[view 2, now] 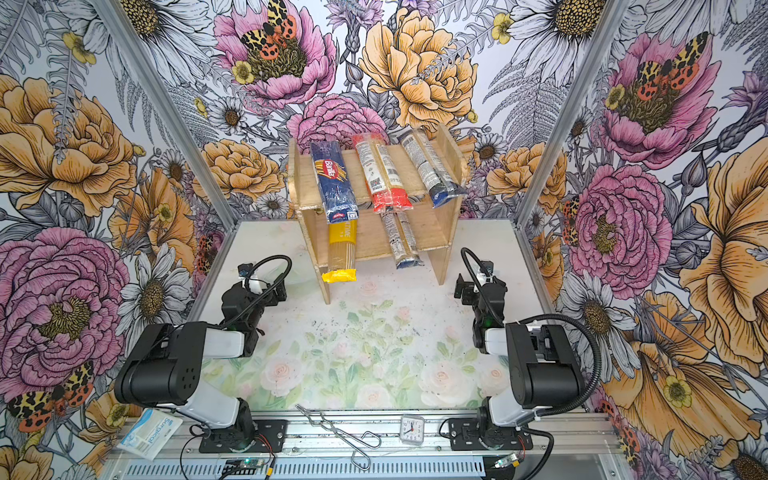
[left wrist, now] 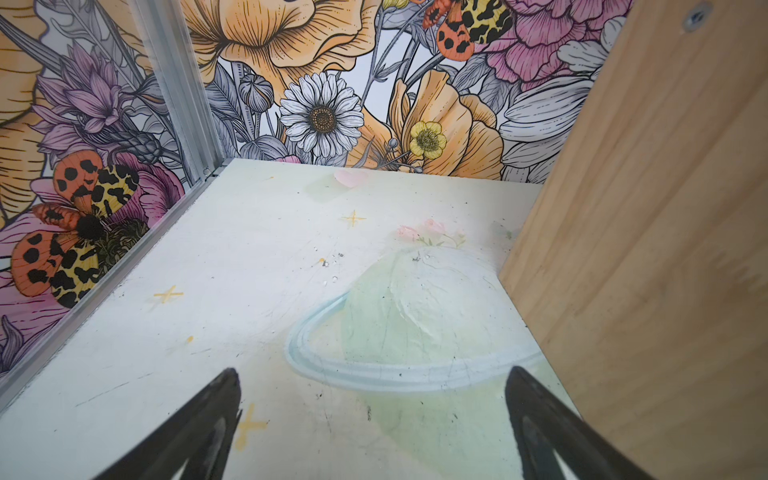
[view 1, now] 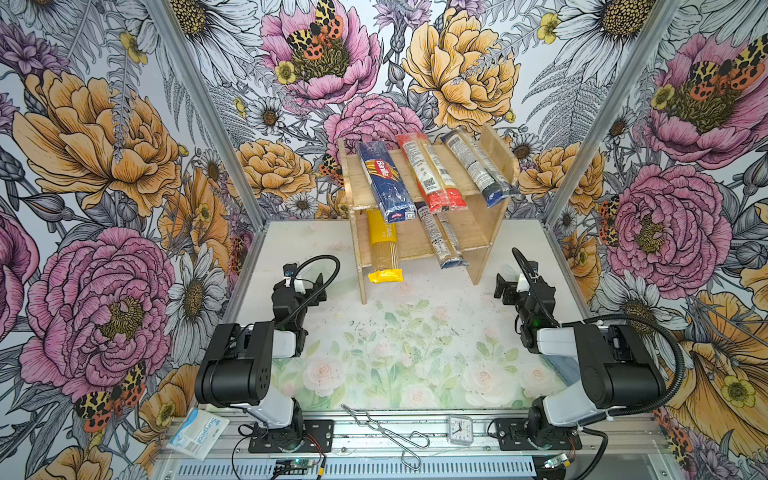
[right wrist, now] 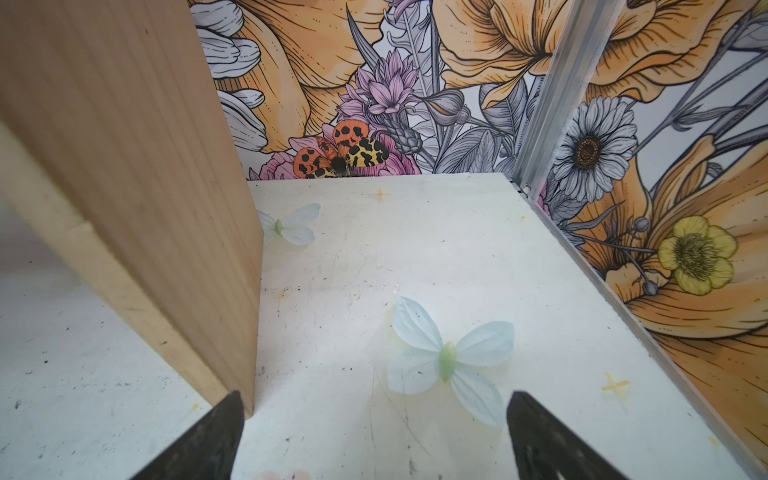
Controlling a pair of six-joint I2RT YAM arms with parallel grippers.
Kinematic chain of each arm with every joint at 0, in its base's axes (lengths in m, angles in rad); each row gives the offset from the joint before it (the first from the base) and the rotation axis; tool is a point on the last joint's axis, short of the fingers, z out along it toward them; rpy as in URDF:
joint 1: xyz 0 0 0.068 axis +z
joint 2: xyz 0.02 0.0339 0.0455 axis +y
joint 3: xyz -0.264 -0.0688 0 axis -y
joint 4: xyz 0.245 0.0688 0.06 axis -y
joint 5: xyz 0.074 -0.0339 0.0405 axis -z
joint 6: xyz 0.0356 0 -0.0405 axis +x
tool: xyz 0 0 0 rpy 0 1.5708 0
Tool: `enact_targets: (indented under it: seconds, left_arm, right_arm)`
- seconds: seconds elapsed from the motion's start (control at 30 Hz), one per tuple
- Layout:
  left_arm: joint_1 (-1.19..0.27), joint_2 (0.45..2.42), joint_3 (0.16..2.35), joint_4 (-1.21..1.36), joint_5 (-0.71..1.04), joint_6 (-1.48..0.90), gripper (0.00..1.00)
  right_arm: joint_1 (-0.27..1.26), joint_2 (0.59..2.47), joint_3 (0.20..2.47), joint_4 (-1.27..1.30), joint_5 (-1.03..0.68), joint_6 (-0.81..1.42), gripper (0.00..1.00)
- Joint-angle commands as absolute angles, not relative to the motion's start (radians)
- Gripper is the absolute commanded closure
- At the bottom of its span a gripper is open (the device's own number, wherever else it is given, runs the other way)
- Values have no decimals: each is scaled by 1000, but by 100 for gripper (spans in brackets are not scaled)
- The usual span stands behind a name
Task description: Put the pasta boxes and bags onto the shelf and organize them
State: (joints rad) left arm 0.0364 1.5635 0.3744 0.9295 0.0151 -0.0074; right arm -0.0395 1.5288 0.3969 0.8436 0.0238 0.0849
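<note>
Your left gripper (left wrist: 374,374) and right gripper (right wrist: 374,399) both gape wide, empty; left arm (view 1: 245,361) and right arm (view 1: 611,365) sit folded, elbows high.

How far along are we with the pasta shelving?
Done: Barilla box, red-ended pack and blue-ended pack lie on the top board of the shelf; yellow pack and a clear pack on the lower board. In hand: nothing, left gripper and right gripper open. Left: perhaps straightening; packs lie skewed and overhang the front.

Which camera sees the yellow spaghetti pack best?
Both top views: the yellow spaghetti pack lies on the lower board of the shelf, its front end sticking out. The wrist views show only the shelf's side panels.
</note>
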Motion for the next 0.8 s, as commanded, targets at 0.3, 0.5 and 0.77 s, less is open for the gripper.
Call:
enact_targets:
  seconds: [0.3,0.5,0.77]
  left_arm:
    - [29,1549,377,937,-1,8,1]
    - [31,1550,380,932,-11,5,1]
    - [28,1549,379,935,-18,5,1]
  right_arm:
    - [-27,1539,393,869,49,80,0]
    - [-27,1539,394,869,50,79,0]
    - [-27,1539,393,869,49,79,1]
